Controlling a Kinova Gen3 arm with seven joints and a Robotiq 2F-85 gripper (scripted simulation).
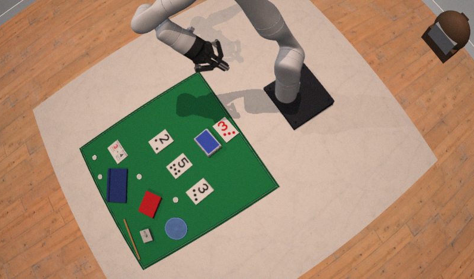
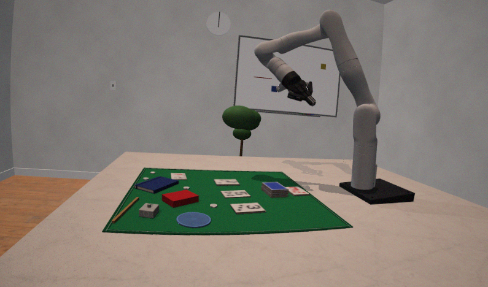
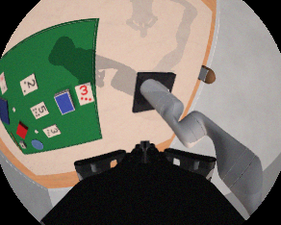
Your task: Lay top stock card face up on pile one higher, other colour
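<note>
The claw [image 1: 224, 66] [image 2: 311, 101] [image 3: 144, 146] is pressed together with nothing pinched in it, high above the table and off the corner of the green mat [image 1: 245, 173] [image 2: 309, 221] [image 3: 89, 127]. Below, the blue-backed stock [image 1: 207, 142] [image 2: 275, 187] [image 3: 64, 102] stands as a squat block of tiles, its top card face down, so the number it hides cannot be read. Just beside it, toward the arm's black base plate [image 1: 316, 100] [image 2: 395, 195] [image 3: 141, 105], lies a red 3 [image 1: 225, 129] [image 2: 297, 191] [image 3: 85, 93], face up. Lifting the top tile looks like the step in hand: the fingers should part, come down square to two opposite edges and grip only the uppermost layer, since a deeper bite would bring a second tile or skew the block. Stiff plywood won't bend, so the turn wants a firm edge hold and room around it. Only then can the pile be chosen, among that red 3 and the black 2 [image 1: 161, 141] [image 2: 226, 181] [image 3: 29, 84], black 5 [image 1: 179, 166] [image 2: 235, 194] [image 3: 39, 110] and black 3 [image 1: 200, 191] [image 2: 247, 208] [image 3: 51, 131]. These are off-white, sharp-cornered rectangles; farther out sit a matt red box [image 1: 149, 204] [image 2: 180, 198] [image 3: 22, 130] and a smooth, round blue disc [image 1: 176, 228] [image 2: 193, 219] [image 3: 37, 144]
</note>
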